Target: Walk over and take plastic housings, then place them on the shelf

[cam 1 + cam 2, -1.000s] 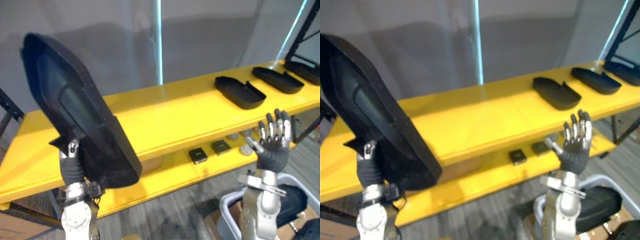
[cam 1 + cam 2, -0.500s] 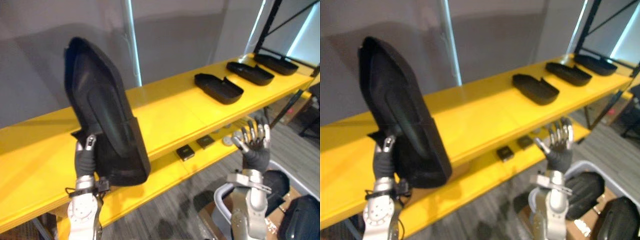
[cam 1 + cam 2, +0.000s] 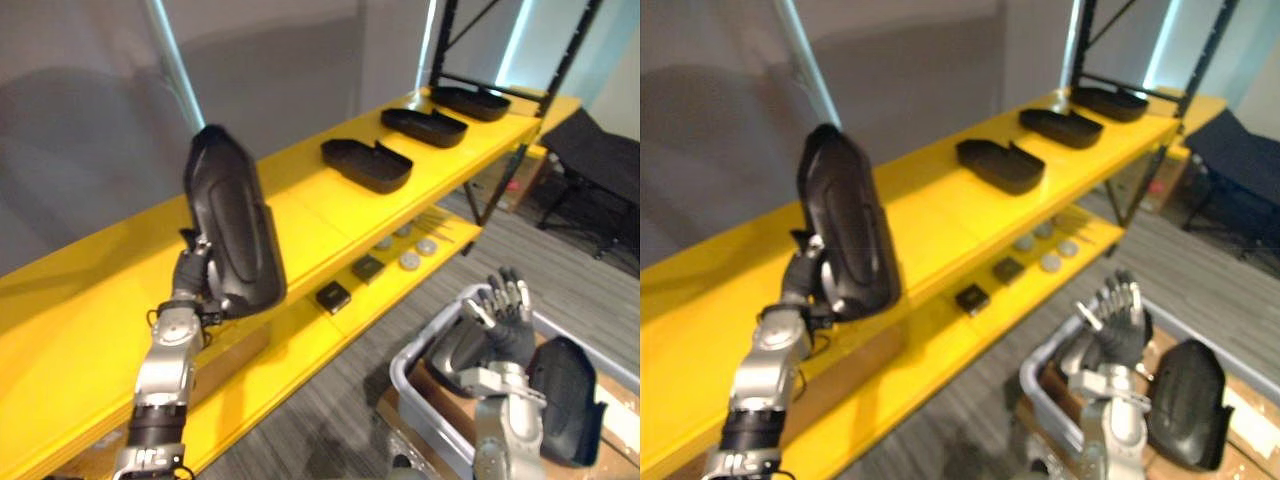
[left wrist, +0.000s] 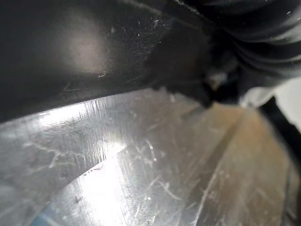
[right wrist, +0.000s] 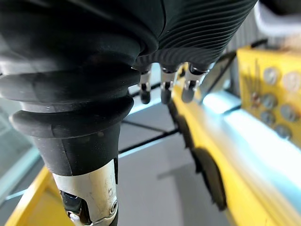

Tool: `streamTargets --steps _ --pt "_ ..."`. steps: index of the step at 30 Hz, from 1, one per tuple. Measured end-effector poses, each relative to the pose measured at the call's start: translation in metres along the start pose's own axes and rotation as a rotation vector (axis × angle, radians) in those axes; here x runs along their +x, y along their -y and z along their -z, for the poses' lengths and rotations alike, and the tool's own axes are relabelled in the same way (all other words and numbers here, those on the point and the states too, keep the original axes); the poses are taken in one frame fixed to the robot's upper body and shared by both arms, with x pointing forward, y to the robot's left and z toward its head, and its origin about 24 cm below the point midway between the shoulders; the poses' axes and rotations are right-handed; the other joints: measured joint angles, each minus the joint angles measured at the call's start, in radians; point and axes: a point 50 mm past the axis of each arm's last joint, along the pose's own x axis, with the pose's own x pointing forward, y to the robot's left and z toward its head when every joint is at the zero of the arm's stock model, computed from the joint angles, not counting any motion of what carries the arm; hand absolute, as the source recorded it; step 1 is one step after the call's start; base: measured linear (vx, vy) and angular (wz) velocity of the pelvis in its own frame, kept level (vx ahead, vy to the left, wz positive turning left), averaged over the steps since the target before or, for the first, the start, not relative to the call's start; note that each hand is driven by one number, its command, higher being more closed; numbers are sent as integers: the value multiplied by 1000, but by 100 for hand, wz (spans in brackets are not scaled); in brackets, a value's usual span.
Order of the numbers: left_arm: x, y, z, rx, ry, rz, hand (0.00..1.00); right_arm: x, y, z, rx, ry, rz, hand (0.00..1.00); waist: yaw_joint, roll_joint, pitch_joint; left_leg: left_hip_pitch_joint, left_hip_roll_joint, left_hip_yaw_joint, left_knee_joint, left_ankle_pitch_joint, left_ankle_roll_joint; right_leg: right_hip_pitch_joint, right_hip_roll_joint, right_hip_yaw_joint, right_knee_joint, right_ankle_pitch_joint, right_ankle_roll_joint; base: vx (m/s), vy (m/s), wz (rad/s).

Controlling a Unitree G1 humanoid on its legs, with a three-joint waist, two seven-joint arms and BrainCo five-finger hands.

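- Plastic housing [image 3: 232,235], black, stands upright above the yellow shelf [image 3: 330,215], its lower edge clasped by the left hand [image 3: 190,282] beneath it.
- Left wrist view shows that housing's dark surface right against the hand.
- Eye views add three more housings [image 3: 366,164] lying farther along the shelf.
- Right hand [image 3: 508,325], fingers straight and holding nothing, hovers over a grey bin [image 3: 415,360].

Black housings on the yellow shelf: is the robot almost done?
Not quite. Three housings lie on the top shelf already. The left hand grips a fourth housing, upright, not set down. Spare housings wait in the grey bin by the open right hand.
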Motion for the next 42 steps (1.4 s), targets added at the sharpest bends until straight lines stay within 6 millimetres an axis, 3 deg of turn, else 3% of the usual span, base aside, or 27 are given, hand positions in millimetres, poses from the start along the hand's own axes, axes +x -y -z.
streamTargets --steps 2,7,17,28,29,42 --pt "12 -17 -6 -26 -21 -74 100 -1 -1 1 -4 -14 -26 0 -9 13 19 -1 -2 4 -3 0 0 -4 -1 3 0 0 0 12 3 -3" --pt "17 -30 -14 -135 -21 -125 100 -3 -4 3 -9 -30 -70 0 -13 31 51 -4 -2 9 -5 0 0 -17 1 11 0 0 0 3 -2 -2" --pt "26 -33 18 -75 -269 -190 100 -6 -16 0 -23 -39 -167 0 -27 35 102 0 -2 32 -4 0 1 -22 1 28 7 -1 1 -20 -3 -4" --pt "42 -53 -24 -195 -202 -392 100 -4 -25 -7 -5 -29 -222 0 -27 29 174 -58 -1 45 6 4 6 -107 1 52 49 -4 -2 -14 -3 -3" --pt "43 -56 -26 -193 -200 -402 0 -4 -27 -7 -5 -30 -229 0 -27 29 178 -59 -1 45 5 4 6 -107 1 51 49 -4 -2 0 0 0" --pt "44 -64 -30 -183 -186 -423 0 -11 -32 0 24 -74 -236 0 -23 24 187 -60 -2 29 2 4 6 -107 -2 31 71 -27 -1 0 -2 3"
